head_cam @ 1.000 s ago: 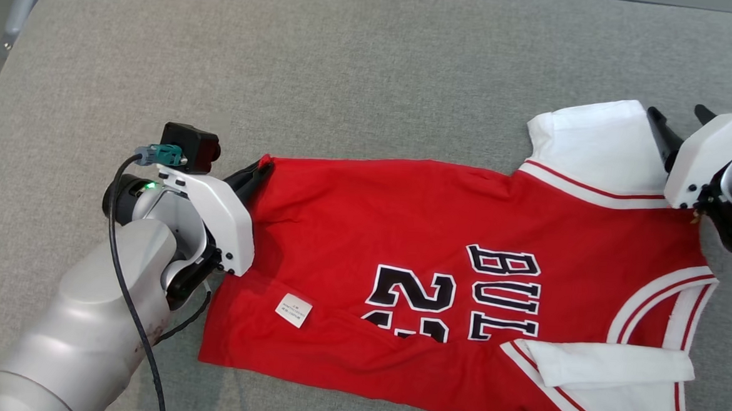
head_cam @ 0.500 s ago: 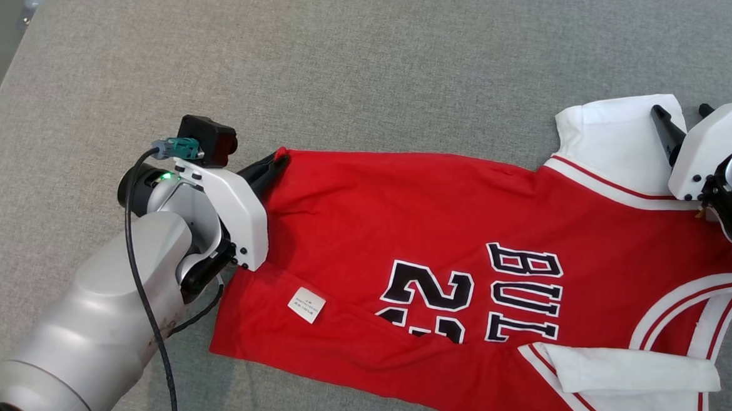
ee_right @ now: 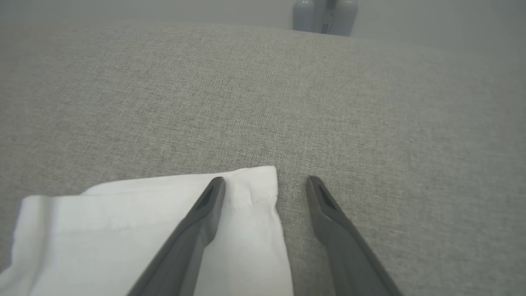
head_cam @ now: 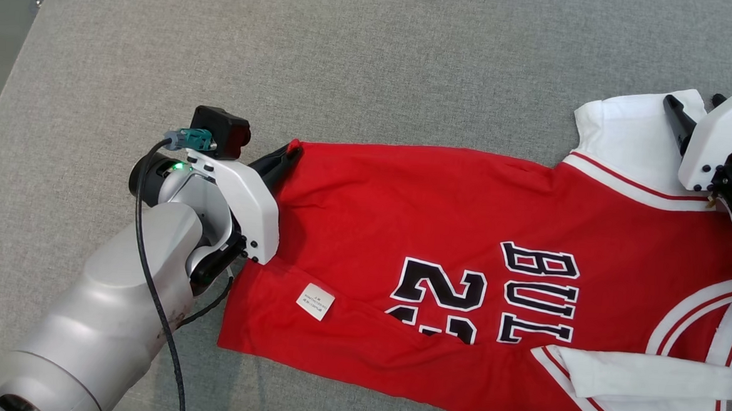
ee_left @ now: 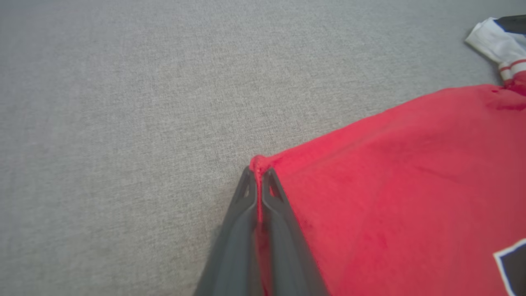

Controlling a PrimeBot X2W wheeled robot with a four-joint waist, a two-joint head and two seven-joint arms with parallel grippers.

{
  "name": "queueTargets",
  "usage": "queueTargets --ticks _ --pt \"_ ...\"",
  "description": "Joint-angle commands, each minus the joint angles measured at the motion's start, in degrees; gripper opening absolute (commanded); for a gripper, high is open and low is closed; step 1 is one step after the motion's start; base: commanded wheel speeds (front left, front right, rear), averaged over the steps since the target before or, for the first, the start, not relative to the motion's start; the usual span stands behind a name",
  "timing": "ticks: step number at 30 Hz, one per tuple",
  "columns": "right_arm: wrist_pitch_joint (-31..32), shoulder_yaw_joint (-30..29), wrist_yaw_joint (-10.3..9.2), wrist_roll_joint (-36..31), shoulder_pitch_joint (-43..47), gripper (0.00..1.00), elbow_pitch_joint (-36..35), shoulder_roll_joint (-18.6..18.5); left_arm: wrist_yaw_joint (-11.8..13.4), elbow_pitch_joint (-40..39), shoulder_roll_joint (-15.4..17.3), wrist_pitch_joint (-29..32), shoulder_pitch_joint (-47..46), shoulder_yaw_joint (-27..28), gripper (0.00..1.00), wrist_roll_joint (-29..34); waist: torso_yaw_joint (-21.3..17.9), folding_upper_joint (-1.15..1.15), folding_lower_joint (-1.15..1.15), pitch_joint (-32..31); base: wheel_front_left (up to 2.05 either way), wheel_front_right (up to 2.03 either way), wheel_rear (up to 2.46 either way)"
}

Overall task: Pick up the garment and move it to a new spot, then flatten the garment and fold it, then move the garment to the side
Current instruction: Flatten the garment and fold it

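Pinching the garment [head_cam: 440, 222] corner, left gripper [ee_left: 259, 174]; right gripper [head_cam: 692, 100] spread wide, partly cropped.

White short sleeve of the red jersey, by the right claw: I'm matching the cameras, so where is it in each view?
Head view: white short sleeve at upper right, beyond the red jersey, under the right claw.
Left wrist view: top right corner, small.
Right wrist view: lower left, under one finger.
Shared landmark: the right claw's dark finger lying over the sleeve.
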Motion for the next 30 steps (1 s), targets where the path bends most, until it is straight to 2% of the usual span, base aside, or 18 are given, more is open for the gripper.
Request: queueTargets --ticks 1,2,11,20,30 --pt "-0.13 1.39 0.00 0.41 0.42 0.16 -0.03 0.04 -0.26 0.26 0.17 -0.37 -0.98 -0.20 0.00 -0.50 0.06 0.00 0.00 0.11 0.00 0.00 0.00" --pt "-0.61 1.93 0.00 0.56 0.44 0.00 -0.36 -0.10 -0.27 0.36 0.18 -0.43 -0.99 -0.25 0.00 -0.48 0.03 0.00 0.00 0.13 0.00 0.00 0.00" --pt "-6.42 5.72 -0.01 2.65 1.88 0.00 -3.02 -0.89 -0.23 1.91 0.67 -1.18 -0.75 -0.55 0.00 -0.86 -1.42 0.00 0.00 -0.99 0.00 0.00 0.00" --pt "-16.10 9.54 -0.01 5.87 4.71 0.00 -5.84 -1.58 -0.18 4.91 1.64 -2.35 0.85 -0.74 0.00 -1.28 -4.35 0.00 0.00 -4.92 0.00 0.00 0.00" --pt "-19.03 14.38 -0.01 11.48 10.21 0.00 -11.69 -3.34 0.07 6.98 2.67 -3.96 3.29 -1.66 0.00 -1.05 -7.19 0.00 0.00 -10.41 0.00 0.00 0.00"
